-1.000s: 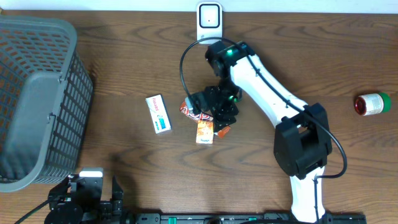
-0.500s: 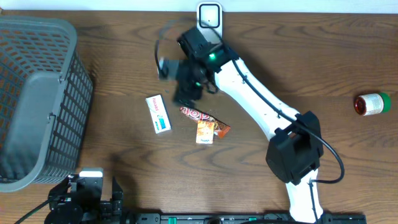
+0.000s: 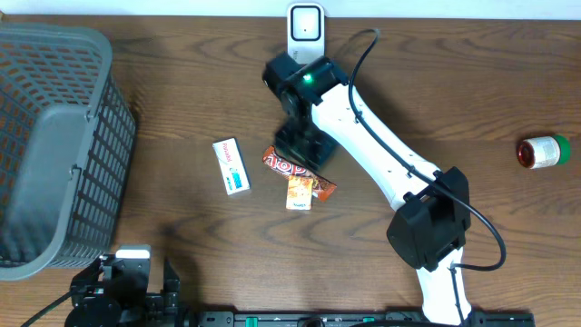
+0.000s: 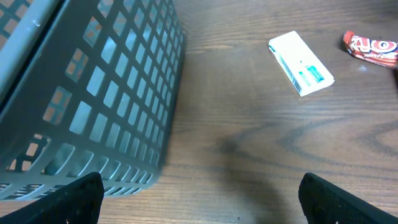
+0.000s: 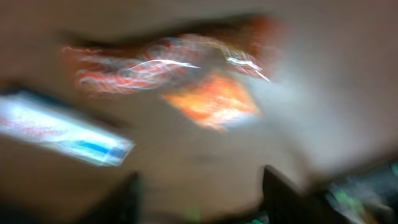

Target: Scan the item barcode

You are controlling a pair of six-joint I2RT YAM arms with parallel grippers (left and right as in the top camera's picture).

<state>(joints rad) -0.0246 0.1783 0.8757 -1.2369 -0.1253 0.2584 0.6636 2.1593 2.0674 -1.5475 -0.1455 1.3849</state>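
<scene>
Overhead view, please: has the barcode been scanned?

— Not as far as it shows. Your right gripper [image 3: 298,150] sits over the upper edge of the red snack wrapper [image 3: 289,166], which lies mid-frame on the table. There is a white box [image 3: 231,166] to its left and an orange packet [image 3: 300,192] just below it. The scanner [image 3: 306,25] stands at top centre, apart from them.

— And the fingers?

— Right: blurred in the wrist view and hidden from above, so I cannot tell. Your left gripper [image 4: 199,198], lower left, is spread wide and empty. I judge that the lifting and the scan itself are left to do.
</scene>
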